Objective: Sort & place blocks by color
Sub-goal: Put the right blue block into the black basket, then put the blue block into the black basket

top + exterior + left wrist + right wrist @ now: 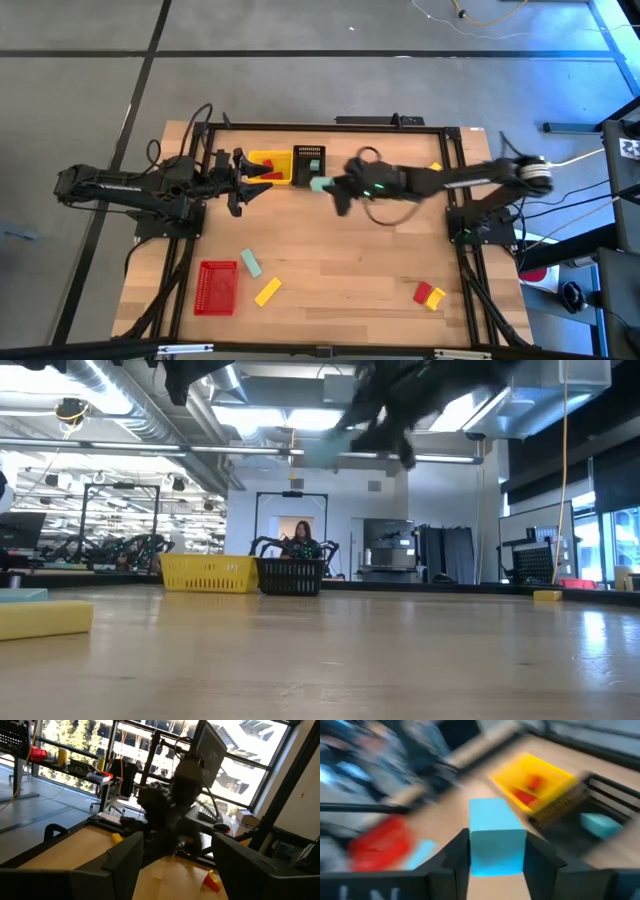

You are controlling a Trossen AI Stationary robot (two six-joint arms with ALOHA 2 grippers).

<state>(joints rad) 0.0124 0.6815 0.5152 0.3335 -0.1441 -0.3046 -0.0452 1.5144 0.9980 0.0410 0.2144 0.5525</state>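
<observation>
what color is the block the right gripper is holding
Pale teal block, clamped in the right gripper; the right wrist view shows it best.

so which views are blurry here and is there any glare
Right wrist view: heavy motion smear on the baskets, but the teal block in the right hand stays fairly sharp. Low view: the arm overhead is streaked, ceiling lights glare and the tabletop shows sheen. Left wrist view: the other arm is blurred against bright windows. High view: mostly sharp.

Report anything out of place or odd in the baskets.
The yellow basket holds red pieces, a colour mismatch. The black basket holds a teal block, and the right claw carries another teal block beside it. The red basket appears empty.
</observation>
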